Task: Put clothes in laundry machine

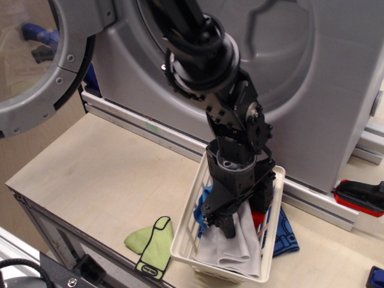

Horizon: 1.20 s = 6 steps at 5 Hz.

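Nearest, a lime green cloth (149, 243) with a pale strip lies flat on the pale wooden surface (90, 174), just beside the white slatted basket (186, 237). Soft folded clothes fill the basket: a light grey cloth (237, 252) on top, a blue cloth (205, 201) and a red cloth (259, 219) tucked beneath. Another blue piece (283, 231) lies under the basket's right side. The black hand (223, 223) points steeply down into the basket and presses into the grey cloth, likely to pinch it; whether its fingers have closed I cannot tell. Behind, the grey washer (336, 90) stands with its round glass door (45, 66) swung open, ready to receive them.
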Tool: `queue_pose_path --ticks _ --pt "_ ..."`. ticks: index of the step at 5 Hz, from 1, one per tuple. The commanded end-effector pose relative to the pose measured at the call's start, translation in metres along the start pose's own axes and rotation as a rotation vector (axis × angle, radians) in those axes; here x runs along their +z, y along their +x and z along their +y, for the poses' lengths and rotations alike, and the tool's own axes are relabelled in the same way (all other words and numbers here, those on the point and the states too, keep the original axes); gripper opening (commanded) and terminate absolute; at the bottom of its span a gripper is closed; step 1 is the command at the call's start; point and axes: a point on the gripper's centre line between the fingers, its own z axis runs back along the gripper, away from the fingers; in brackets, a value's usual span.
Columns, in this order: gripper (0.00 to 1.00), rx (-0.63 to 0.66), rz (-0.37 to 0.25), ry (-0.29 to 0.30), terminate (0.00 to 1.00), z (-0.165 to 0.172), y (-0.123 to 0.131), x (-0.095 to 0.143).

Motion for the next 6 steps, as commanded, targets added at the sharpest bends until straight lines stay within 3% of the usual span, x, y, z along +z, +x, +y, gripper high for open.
queue_pose_path --ticks 1,2,5,6 --pt "1.00 -0.029 -0.056 0.015 0.00 0.005 0.012 -0.018" --pt "0.00 -0.100 -0.044 -0.022 0.00 0.011 0.014 -0.012" --pt "0.00 -0.375 -0.043 -0.061 0.00 0.004 0.022 0.037" --pt "0.00 -0.373 -0.094 -0.104 0.00 -0.010 0.024 0.070"
